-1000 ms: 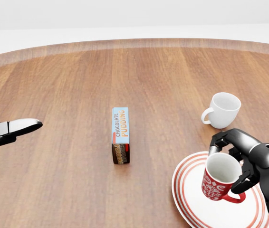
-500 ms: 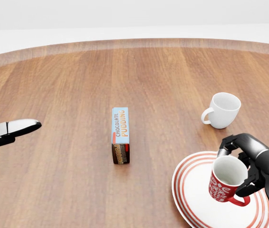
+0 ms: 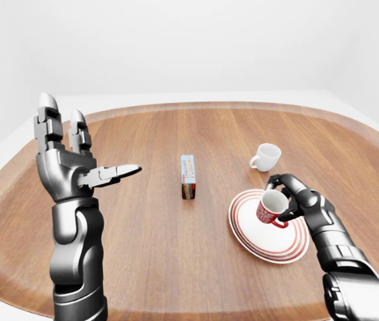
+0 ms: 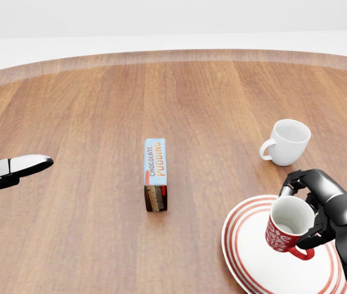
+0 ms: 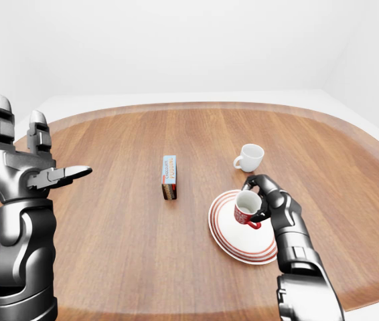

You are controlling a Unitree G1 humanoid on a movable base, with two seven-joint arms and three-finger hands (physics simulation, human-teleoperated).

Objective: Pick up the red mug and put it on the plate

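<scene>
The red mug (image 4: 285, 233), white inside, is tilted over the red-striped white plate (image 4: 244, 250) at the lower right of the head view. My right hand (image 4: 307, 211) is shut round the mug, fingers over its rim and by its handle. I cannot tell whether the mug's base touches the plate. My left hand (image 3: 86, 152) is raised at the left of the left-eye view, open and empty, far from the mug.
A white mug (image 4: 288, 142) stands on the wooden table (image 4: 100, 98) just above the plate. A chocolate pudding box (image 4: 156, 173) lies near the table's middle. The table's rounded edge runs along the top of the head view.
The right hand with the red mug dipped down and right over the plate, then came back a little up and left. The left hand has barely moved.
</scene>
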